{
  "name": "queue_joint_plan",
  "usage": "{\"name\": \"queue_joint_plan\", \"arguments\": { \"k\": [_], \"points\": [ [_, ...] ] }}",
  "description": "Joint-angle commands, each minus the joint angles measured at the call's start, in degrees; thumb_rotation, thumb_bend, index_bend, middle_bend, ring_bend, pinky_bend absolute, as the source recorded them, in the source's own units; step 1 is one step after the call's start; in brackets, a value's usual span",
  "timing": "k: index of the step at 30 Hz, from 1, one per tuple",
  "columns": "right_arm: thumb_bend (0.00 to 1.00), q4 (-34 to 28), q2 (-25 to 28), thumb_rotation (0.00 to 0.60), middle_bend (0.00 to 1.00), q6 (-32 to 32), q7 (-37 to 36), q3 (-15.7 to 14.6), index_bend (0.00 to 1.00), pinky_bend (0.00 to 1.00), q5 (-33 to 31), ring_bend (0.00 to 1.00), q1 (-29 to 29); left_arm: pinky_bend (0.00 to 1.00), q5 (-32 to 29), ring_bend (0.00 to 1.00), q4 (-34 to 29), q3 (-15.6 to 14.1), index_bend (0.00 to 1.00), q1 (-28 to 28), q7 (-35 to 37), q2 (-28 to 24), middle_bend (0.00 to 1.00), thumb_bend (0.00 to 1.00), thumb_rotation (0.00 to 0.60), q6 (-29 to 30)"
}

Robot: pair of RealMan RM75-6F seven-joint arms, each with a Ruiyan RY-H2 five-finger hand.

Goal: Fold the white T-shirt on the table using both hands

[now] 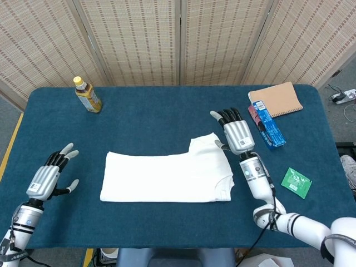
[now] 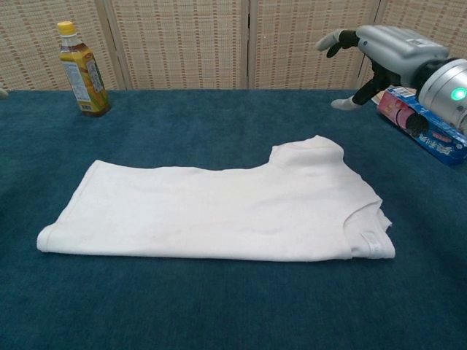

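The white T-shirt [image 1: 167,176] [image 2: 219,209] lies flat on the blue table, folded lengthwise, with one sleeve [image 1: 204,146] [image 2: 306,154] sticking out at its far right corner. My right hand [image 1: 237,133] [image 2: 379,55] hovers above the table just right of that sleeve, fingers spread and holding nothing. Far to the left of the shirt my left hand [image 1: 49,176] stays near the table's left edge, fingers apart and empty; only the head view shows it.
A yellow-capped tea bottle [image 1: 87,95] [image 2: 82,70] stands at the back left. At the back right lie a brown notebook [image 1: 276,99] and a blue and red box [image 1: 266,124] [image 2: 425,133], with a green packet [image 1: 296,182] further forward on the right.
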State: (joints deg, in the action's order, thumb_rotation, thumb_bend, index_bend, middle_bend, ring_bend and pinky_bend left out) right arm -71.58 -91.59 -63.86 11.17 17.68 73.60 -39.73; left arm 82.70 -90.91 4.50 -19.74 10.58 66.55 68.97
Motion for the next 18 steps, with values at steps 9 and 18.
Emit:
{"name": "queue_joint_plan", "arguments": {
  "k": [9, 18],
  "points": [
    [0.19, -21.03, 17.51, 0.6, 0.26, -11.0, -0.69, -7.5, 0.26, 0.08, 8.58, 0.12, 11.42, 0.01, 7.84, 0.0, 12.9, -2.55, 0.26, -3.9, 0.29, 2.14, 0.03, 0.35, 0.6, -1.73],
    [0.19, -28.85, 23.3, 0.6, 0.27, -17.6, 1.8, -12.23, 0.28, 0.08, 15.09, 0.12, 17.43, 0.03, 17.97, 0.02, 32.72, -5.68, 0.31, -8.12, 8.68, 10.23, 0.07, 0.33, 0.6, 2.79]
  ]
}}
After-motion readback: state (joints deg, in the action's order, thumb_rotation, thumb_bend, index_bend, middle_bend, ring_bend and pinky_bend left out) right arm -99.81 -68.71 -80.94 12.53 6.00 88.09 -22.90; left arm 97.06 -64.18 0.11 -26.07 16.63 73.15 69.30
